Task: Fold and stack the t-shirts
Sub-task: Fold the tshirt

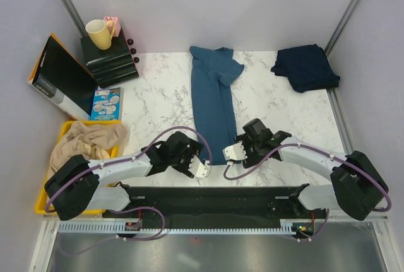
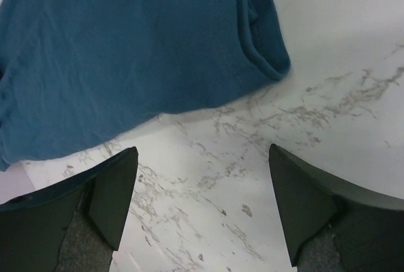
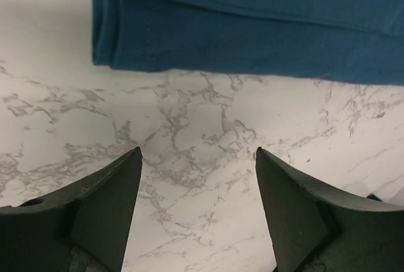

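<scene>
Steel-blue t-shirt (image 1: pixel 213 105) is seen folded into a long strip on desk (image 1: pixel 158 95); hem line is resolved by right wrist. Navy t-shirt (image 1: pixel 305 67) is seen only overhead. Left fingers (image 2: pixel 113 202) and right fingers (image 3: pixel 107 209) are spread, empty.

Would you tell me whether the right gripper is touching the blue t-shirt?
Apart: the right wrist view shows bare marble between right gripper and blue t-shirt.

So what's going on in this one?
The steel-blue t-shirt lies on the marble table, folded lengthwise into a long strip. The left gripper and right gripper are both open at its near end, one on each side, holding nothing. The navy t-shirt sits folded at the far right corner.
</scene>
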Robot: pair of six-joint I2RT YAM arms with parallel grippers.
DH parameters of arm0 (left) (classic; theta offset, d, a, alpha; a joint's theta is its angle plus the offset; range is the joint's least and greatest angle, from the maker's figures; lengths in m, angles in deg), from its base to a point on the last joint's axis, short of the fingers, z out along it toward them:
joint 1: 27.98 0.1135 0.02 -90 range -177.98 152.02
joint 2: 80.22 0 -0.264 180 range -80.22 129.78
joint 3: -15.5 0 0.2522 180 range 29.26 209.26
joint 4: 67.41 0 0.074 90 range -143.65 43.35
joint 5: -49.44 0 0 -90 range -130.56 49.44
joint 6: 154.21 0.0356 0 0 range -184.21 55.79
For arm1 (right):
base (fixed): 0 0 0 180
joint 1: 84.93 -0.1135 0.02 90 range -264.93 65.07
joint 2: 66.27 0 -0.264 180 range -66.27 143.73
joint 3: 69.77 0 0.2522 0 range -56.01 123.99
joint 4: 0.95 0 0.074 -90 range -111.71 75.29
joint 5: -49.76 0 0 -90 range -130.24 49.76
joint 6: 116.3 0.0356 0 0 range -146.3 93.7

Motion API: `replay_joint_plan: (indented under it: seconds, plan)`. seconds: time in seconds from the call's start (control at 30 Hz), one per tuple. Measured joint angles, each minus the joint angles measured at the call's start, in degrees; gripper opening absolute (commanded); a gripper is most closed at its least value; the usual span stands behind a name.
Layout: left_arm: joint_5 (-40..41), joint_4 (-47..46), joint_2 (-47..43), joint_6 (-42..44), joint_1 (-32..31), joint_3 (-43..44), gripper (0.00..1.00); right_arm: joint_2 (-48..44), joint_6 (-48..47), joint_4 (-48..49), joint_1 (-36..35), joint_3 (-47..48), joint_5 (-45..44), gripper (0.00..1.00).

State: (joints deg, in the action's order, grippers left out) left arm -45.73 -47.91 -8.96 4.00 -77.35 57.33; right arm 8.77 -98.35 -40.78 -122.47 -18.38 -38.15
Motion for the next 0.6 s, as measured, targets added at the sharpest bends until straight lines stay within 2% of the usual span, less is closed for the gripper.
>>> replay_joint_plan:
  seconds: [0.27, 0.6]
  plan:
    - [-0.17, -9.90, 4.50, 2.01, -1.20, -0.26, 0.92, -2.29, -0.46, 5.64, -4.90, -4.72, 0.15, 0.77]
    - [-2.51, -15.78, 5.60, 4.52, -2.38, -1.97, 0.92, -5.25, -1.27, 12.11, -7.37, -8.87, -0.15, 0.76]
